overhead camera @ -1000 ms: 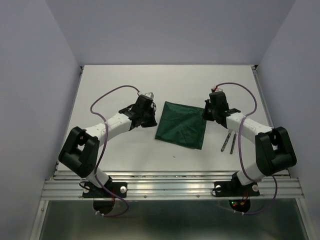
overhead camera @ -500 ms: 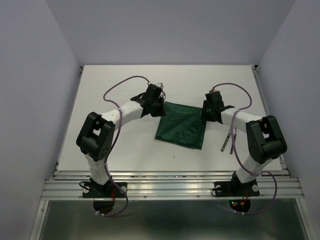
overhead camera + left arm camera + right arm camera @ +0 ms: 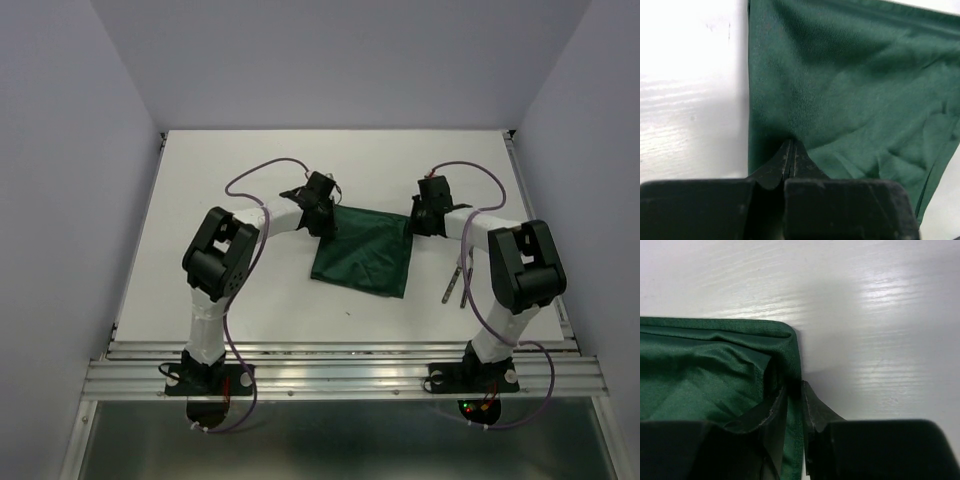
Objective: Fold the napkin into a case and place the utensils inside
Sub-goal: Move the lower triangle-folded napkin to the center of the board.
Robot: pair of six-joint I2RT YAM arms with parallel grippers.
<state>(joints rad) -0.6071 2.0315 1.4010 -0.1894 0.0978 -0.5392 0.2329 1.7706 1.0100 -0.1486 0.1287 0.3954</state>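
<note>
napkin [image 3: 362,252]: 1, dk green cloth
utensils: 2 slim metal pcs, inner utensil [image 3: 450,282] + outer utensil [image 3: 466,285]; fork vs knife can't tell
arms: 2, left arm [image 3: 225,262] + right arm [image 3: 520,265]
purple cables: 2, left cable [image 3: 265,164] + right cable [image 3: 465,165], 1 per arm
worktop [image 3: 230,150]: 1, white

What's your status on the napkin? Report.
Left end effector shut at the napkin, far left corner. Right end effector open astride far right corner. No case yet. Utensils lying right of napkin, nothing blocking.
</note>
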